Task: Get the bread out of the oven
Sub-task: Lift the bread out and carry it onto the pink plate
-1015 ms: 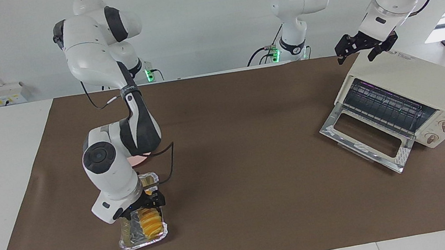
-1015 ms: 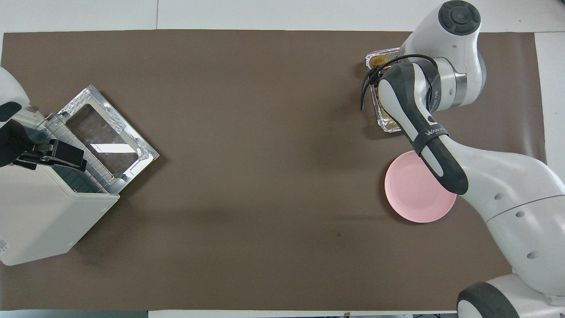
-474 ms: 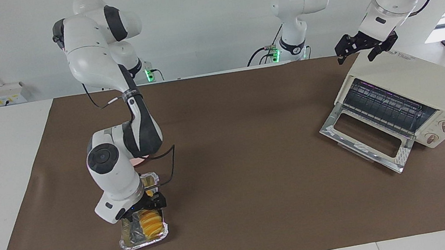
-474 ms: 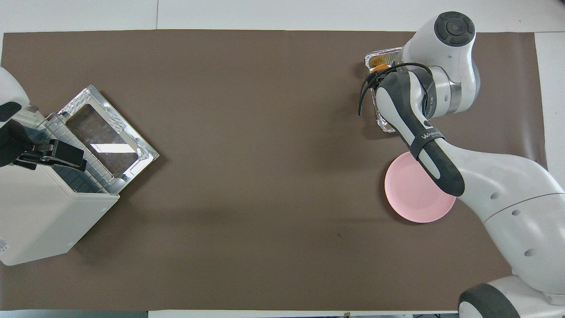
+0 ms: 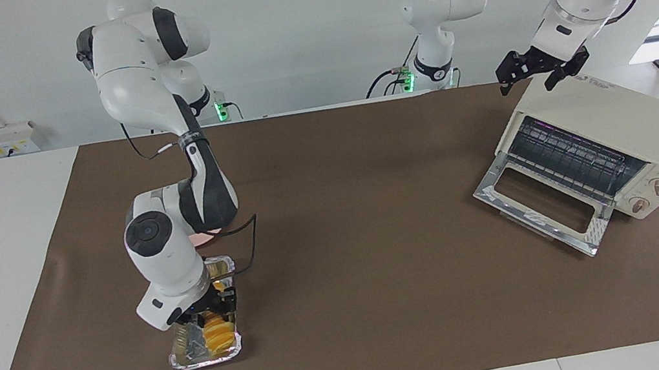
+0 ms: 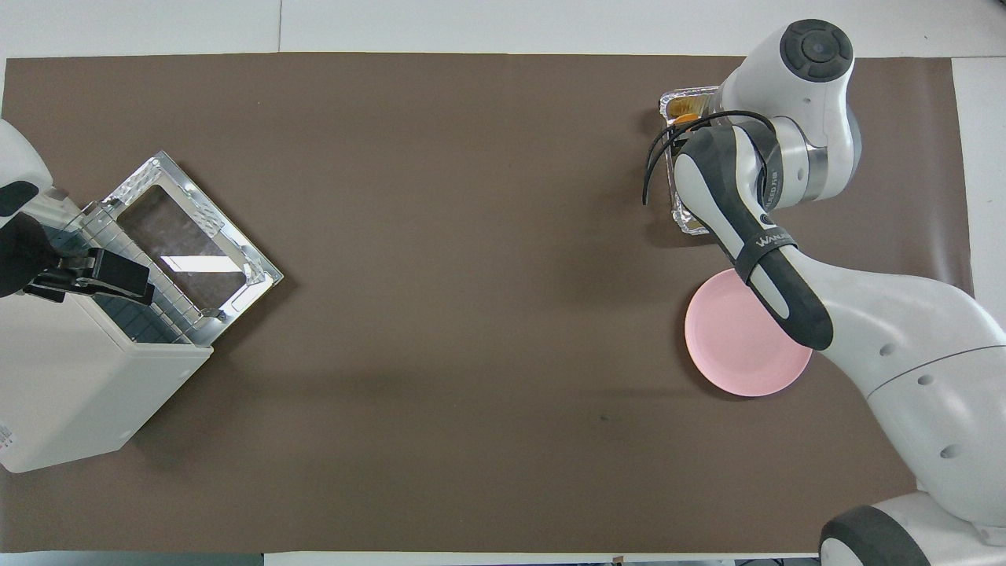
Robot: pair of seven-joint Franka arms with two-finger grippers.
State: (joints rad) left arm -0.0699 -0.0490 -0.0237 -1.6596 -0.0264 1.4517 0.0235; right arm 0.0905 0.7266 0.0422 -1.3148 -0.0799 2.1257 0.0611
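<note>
Overhead view, right gripper (image 5: 211, 305) hidden, bread (image 5: 220, 336) mostly covered

Right arm's black forearm band (image 6: 769, 238): white lettering, reads roughly "WANLE…", rest unclear.
Oven (image 5: 614, 123) top edge: dark printed text, too small to read.
Oven side: small red mark, unreadable.

Foil tray (image 5: 204, 350) with bread (image 5: 220, 338) slid toward right arm's end.
</note>
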